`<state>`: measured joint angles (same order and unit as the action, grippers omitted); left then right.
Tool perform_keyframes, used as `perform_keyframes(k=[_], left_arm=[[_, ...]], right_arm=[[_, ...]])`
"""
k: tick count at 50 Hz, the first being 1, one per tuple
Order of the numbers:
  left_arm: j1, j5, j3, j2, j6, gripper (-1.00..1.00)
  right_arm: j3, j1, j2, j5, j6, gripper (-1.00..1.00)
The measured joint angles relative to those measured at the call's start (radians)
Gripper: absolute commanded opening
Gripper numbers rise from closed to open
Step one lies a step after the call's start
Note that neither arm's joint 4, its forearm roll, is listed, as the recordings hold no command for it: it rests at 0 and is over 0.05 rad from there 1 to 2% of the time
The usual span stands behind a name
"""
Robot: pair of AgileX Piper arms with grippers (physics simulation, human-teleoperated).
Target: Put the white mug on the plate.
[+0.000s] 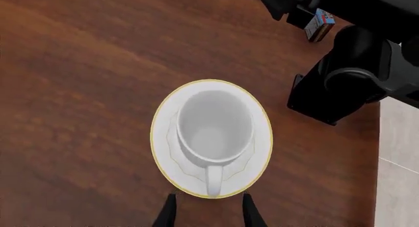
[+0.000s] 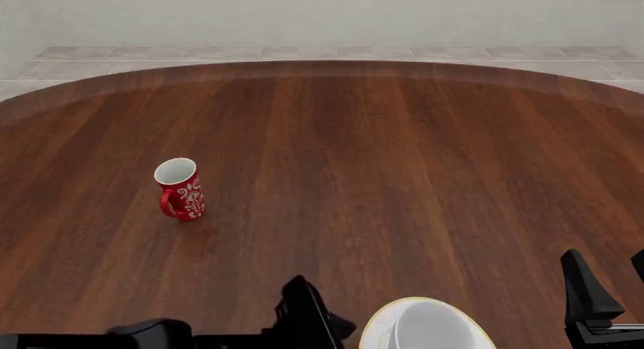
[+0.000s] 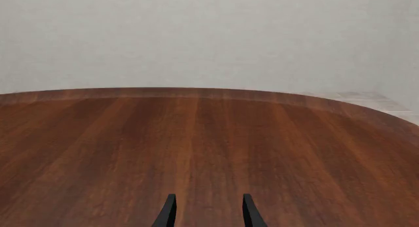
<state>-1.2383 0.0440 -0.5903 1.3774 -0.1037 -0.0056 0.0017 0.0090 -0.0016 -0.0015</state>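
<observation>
White mug (image 1: 215,128) stands upright on the plate (image 1: 164,134), its mouth open upward and nothing visible inside it. Its loop handle reaches out over the plate's yellow-gold rim toward the left tool (image 1: 208,212), whose two dark fingertips (image 1: 169,211) are spread apart above the tabletop (image 1: 78,89), gripping nothing and clear of the handle. In the front view the plate and mug sit at the near edge of the tabletop, cut off by the frame, between the two arms, with the left arm just beside them.

A smaller red mug (image 2: 180,189) with a white pattern stands upright well apart from them, on the left part of the tabletop; its white interior also looks empty, and its handle faces the left side.

The right tool (image 3: 208,212) hangs over bare wood with its fingers parted, pinching nothing. In the left wrist view, part of the right arm (image 1: 353,75) shows beyond the plate.
</observation>
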Motion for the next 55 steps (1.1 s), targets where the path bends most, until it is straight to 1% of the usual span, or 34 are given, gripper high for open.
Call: perform_keyframes(k=[25,29,33,40,46,55], left_arm=[[0.002,-0.01,0.002,-0.017,0.003,1.0],[-0.003,-0.081,0.015,-0.136,-0.039,1.0],[-0.008,-0.129,0.028,-0.243,-0.089,1.0],[-0.014,-0.182,0.05,-0.372,-0.165,1.0],[-0.007,-0.219,0.069,-0.455,-0.197,1.0],[0.007,-0.278,0.087,-0.564,-0.219,1.0]], right_arm=[[0.0,0.0,0.0,0.0,0.0,1.0],[0.0,0.0,0.0,0.0,0.0,1.0],[0.0,0.0,0.0,0.0,0.0,1.0],[0.0,0.0,0.0,0.0,0.0,1.0],[0.0,0.0,0.0,0.0,0.0,1.0],[0.0,0.0,0.0,0.0,0.0,1.0]])
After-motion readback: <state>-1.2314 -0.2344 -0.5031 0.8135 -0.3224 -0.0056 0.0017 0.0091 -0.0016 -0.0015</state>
